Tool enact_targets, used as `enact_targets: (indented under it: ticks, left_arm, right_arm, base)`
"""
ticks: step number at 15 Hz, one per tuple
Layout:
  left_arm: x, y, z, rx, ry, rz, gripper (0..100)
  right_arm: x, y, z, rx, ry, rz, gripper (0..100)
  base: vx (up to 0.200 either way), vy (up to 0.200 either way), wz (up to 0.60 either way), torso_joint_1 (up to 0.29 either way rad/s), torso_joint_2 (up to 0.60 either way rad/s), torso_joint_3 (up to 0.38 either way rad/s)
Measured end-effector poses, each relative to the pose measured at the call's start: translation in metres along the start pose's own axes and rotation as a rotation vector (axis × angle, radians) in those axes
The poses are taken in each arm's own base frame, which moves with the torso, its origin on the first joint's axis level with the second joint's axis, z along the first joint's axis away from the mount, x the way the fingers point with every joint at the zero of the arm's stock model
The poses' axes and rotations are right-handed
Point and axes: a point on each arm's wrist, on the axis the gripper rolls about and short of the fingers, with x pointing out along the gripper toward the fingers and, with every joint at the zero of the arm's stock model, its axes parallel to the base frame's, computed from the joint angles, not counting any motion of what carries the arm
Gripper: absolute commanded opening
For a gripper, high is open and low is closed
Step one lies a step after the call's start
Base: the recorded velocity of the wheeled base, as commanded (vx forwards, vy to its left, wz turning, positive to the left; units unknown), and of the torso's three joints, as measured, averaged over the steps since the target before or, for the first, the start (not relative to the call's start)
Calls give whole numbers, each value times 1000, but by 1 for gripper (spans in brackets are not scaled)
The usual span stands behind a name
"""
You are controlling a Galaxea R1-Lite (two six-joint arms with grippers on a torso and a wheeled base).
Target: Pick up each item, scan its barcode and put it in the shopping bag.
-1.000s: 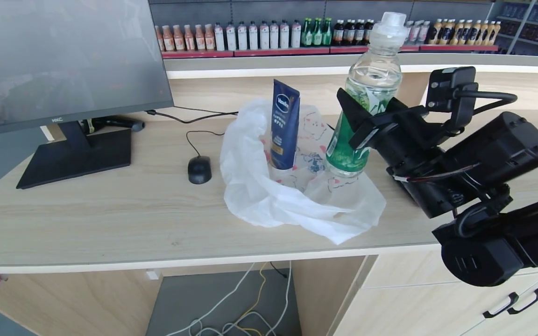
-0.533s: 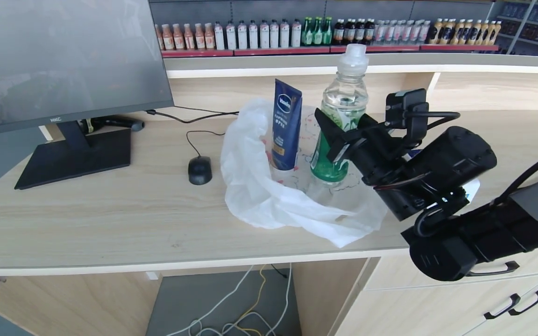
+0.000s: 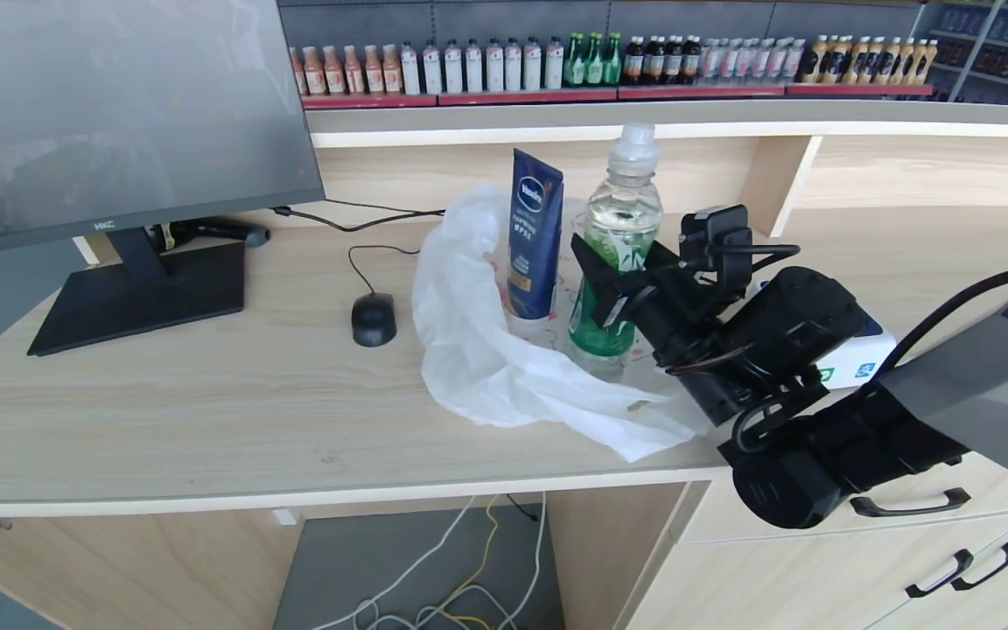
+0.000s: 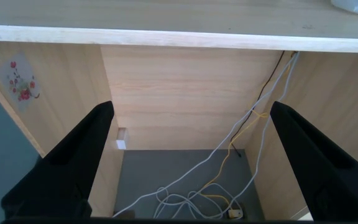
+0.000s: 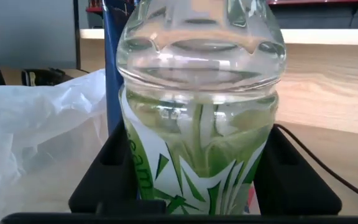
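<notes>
Item count on the counter (image 3: 206,411): one monitor (image 3: 119,105), one mouse (image 3: 374,318), one white shopping bag (image 3: 486,367), one blue tube (image 3: 535,232), one clear bottle (image 3: 622,210) with a green label, and one white box (image 3: 858,359) partly hidden behind the right arm. A long row of bottles lines the shelf (image 3: 609,92) at the back.

The shopping bag lies open and crumpled near the counter's front edge. The blue tube stands upright inside it. The bottle (image 5: 197,93) stands upright just beside the tube, its base low in the bag's open mouth. Whether the base rests on the bag cannot be determined.

Right gripper (image 3: 602,289): clamped on the bottle at the green label, one finger on each side (image 5: 197,174).

Left gripper (image 4: 191,109): fingers spread wide apart, holding nothing and touching nothing. It sits below the counter edge, facing the open recess (image 4: 185,81) under the counter.
</notes>
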Motion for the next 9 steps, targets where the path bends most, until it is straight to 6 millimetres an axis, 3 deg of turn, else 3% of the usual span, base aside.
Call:
enact_targets:
  ticks: [9]
  left_arm:
    - [0,0,0,0,0,0,100]
  right_arm:
    - [-3,2,-16,-1,50,5,0]
  base:
    - [0,0,0,0,0,0]
